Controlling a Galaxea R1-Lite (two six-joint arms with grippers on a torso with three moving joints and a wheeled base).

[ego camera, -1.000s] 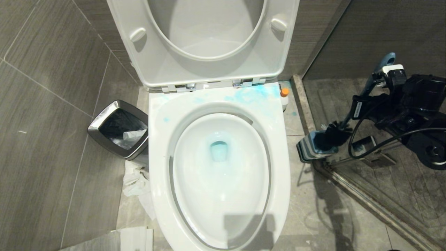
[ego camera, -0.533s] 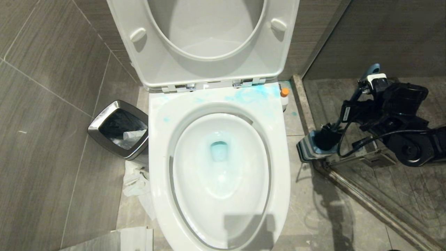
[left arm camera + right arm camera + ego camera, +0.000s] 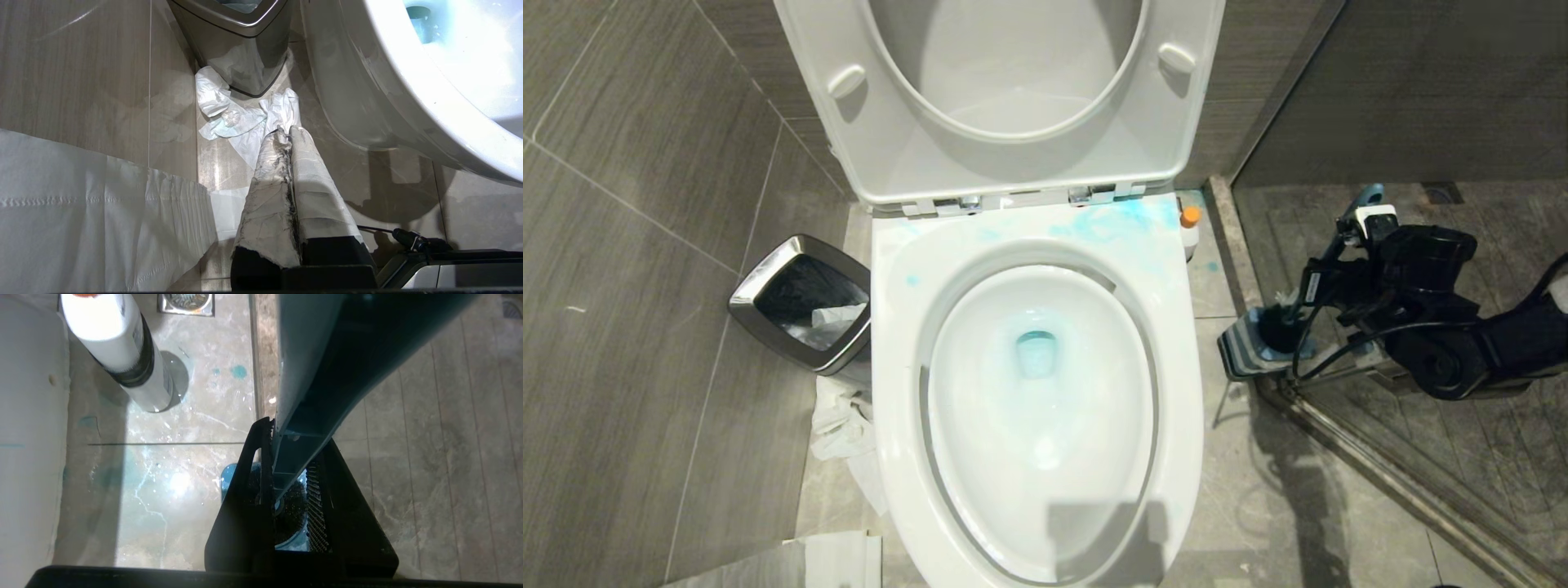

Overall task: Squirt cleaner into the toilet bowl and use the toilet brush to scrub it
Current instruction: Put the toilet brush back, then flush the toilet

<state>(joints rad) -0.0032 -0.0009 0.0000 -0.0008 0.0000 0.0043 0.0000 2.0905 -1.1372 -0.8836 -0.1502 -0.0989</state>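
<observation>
The white toilet bowl (image 3: 897,367) fills the middle of the head view, its seat and lid raised. Pale blue cleaner (image 3: 1119,222) smears the back of the rim, and the water in the drain is tinted blue. On the right, my right gripper (image 3: 1343,257) is shut on the toilet brush (image 3: 1327,273). The brush's black bristle head (image 3: 1278,327) sits in its ribbed stand (image 3: 1240,349). In the right wrist view the blue handle (image 3: 327,355) runs between the jaws of the right gripper (image 3: 294,435). My left gripper (image 3: 288,131) hangs low beside the bowl (image 3: 408,102), shut and empty.
A chrome-rimmed waste bin (image 3: 800,302) stands left of the bowl, with crumpled tissue (image 3: 841,425) on the floor beside it. A white bottle with an orange cap (image 3: 1190,224) stands at the bowl's back right. A raised shower threshold (image 3: 1380,465) runs behind the stand.
My right arm has sunk with the brush. The bristle head has gone from just above the stand down into it. The left arm has not moved.
</observation>
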